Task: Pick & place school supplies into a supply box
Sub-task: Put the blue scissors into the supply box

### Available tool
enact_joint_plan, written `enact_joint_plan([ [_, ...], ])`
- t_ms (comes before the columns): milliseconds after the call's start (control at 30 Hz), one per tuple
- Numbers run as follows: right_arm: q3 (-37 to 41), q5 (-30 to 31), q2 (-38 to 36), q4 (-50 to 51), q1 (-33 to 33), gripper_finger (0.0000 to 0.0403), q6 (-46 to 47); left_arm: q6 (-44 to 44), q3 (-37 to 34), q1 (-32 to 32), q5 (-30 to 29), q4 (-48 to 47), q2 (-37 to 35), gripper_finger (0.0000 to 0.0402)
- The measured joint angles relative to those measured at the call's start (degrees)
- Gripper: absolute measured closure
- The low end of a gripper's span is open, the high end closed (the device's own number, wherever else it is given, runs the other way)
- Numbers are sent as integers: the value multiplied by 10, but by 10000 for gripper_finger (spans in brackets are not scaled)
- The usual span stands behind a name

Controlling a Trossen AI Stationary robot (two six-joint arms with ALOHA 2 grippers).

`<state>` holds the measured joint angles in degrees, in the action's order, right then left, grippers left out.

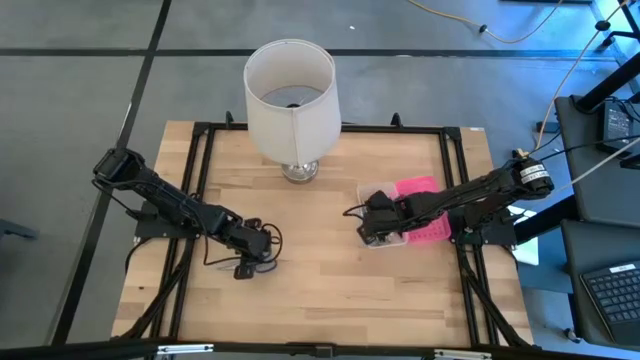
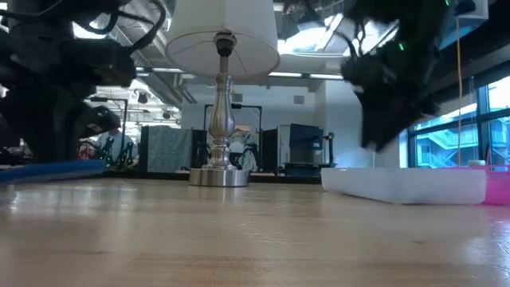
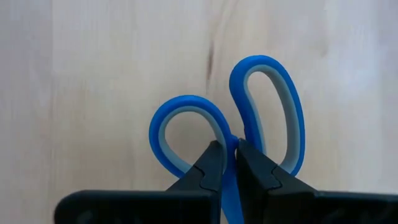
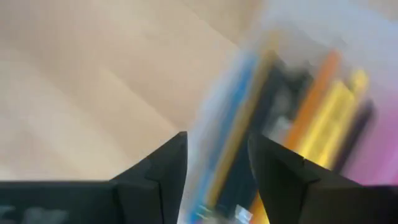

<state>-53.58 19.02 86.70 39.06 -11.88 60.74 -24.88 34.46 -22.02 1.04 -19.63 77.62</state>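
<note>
Blue-handled scissors (image 3: 249,106) are held a little above the wooden table at its left, with my left gripper (image 3: 227,147) shut on them; in the high view the gripper (image 1: 250,264) partly hides them. The supply box (image 1: 400,236), clear with a pink lid (image 1: 420,190) beside it, sits at the table's right. It holds yellow and orange pencils (image 4: 329,118), a blue pen (image 4: 239,124) and dark pens. My right gripper (image 4: 217,140) hangs open just above the box's left end (image 2: 358,182), with nothing between its fingers. My left gripper pinches the scissors between its two fingers at the narrow neck where the two blue handle loops meet (image 3: 235,142). The fingers come steeply from above. The loops stick out past the fingertips, and the low view shows the scissors (image 2: 48,170) a little above the table.
A white lamp (image 1: 292,95) on a metal foot (image 1: 299,172) stands at the middle of the table's far edge. A black frame (image 1: 455,180) runs around the table. Bare wood lies between the two grippers and along the near edge.
</note>
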Motion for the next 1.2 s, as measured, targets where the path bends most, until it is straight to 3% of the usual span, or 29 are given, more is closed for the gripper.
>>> enact_joint_plan([
  [200,-31,14,0,-163,-29,229,-106,38,0,0,-9,105,0,388],
  [300,-31,-11,0,-268,-37,229,-178,77,0,0,-23,161,0,388],
  [533,-31,-64,0,-402,-65,229,-520,188,0,0,-29,310,0,388],
  [767,-31,-51,0,-469,-95,229,-748,185,0,0,20,353,0,387],
  [867,-31,-51,0,-488,-101,229,-806,180,0,0,20,353,0,386],
  [1067,-33,-53,28,-492,-100,229,-836,176,0,20,26,377,0,385],
  [1200,-57,-56,63,-487,-102,229,-887,158,0,49,74,398,0,385],
])
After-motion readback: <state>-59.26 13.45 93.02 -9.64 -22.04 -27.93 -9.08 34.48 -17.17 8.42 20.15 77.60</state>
